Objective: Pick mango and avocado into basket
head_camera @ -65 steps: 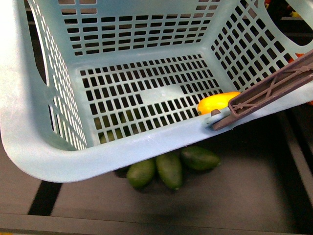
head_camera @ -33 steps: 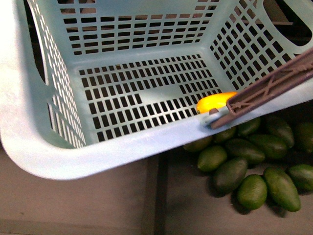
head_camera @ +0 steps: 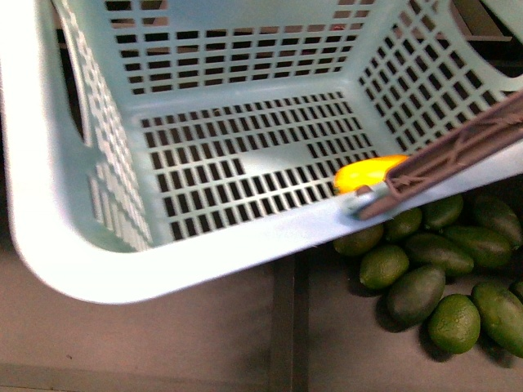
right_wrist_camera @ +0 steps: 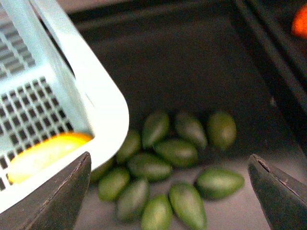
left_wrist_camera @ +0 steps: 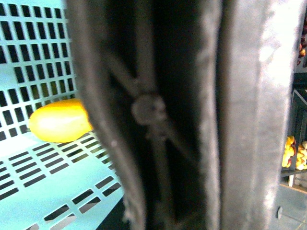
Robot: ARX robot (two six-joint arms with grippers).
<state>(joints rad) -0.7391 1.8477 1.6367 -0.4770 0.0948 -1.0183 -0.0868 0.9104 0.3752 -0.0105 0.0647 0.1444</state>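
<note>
**Op:** In the front view, the avocados [head_camera: 417, 273] are lying in sight as a heap near right of the basket [head_camera: 163, 265]. Earlier only three were showing under its near rim.

**Desk:** Meaning?

**Op:** I'm counting the mango [head_camera: 369, 173] done. It's lying in the near right corner, by the handle [head_camera: 458, 151] hinge. Avocado next. The right gripper [right_wrist_camera: 169, 158] is hanging spread wide over the heap, holding nothing.

**Desk:** Blind spots?

**Op:** The handle is filling the left wrist view and no left gripper is showing, so I can't tell its grip. The rim is hiding part of the mango, and the heap is running off the right edge.
</note>
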